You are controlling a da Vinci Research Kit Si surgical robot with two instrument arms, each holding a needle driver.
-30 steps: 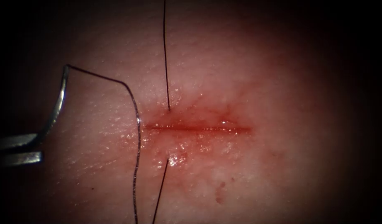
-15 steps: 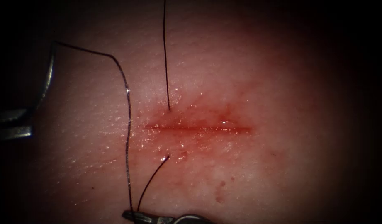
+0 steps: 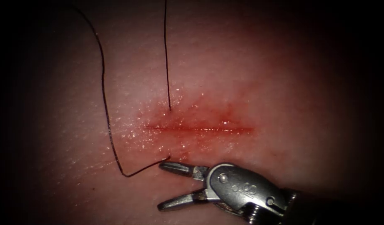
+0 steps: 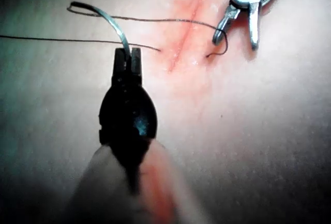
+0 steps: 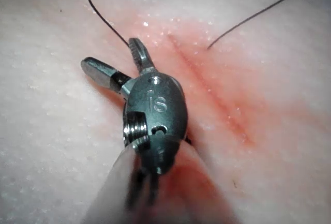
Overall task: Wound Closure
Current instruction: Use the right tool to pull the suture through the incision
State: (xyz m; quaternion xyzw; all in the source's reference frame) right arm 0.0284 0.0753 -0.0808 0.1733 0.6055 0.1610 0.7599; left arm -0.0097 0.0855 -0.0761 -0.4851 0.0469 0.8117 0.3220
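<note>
The cut [image 3: 200,129] runs across the tissue [image 3: 275,71], wet with red fluid. Dark thread [image 3: 166,62] enters the tissue just above the cut near its left end. It comes out below at the exit point [image 3: 169,157], then bends left and climbs as a long strand [image 3: 105,91]. My right tool [image 3: 160,185] lies below the cut with its jaws wide open and holding nothing, its upper fingertip [image 3: 164,166] beside the exit point. My left tool [image 4: 128,58] is shut on the curved needle [image 4: 111,22] near one end. The needle is free of the tissue, and thread trails from its far end.
Small red spots [image 3: 220,196] mark the tissue below the cut. The right tool's wrist [image 3: 242,189] and shaft cover the tissue below the cut's right half. The right tool [image 4: 235,43] also shows in the left wrist view beside the cut [image 4: 183,32].
The left tool carried the needle up and left out of the endoscope view, dragging the thread strand with it. The right tool came up from the bottom edge and opened its jaws.
</note>
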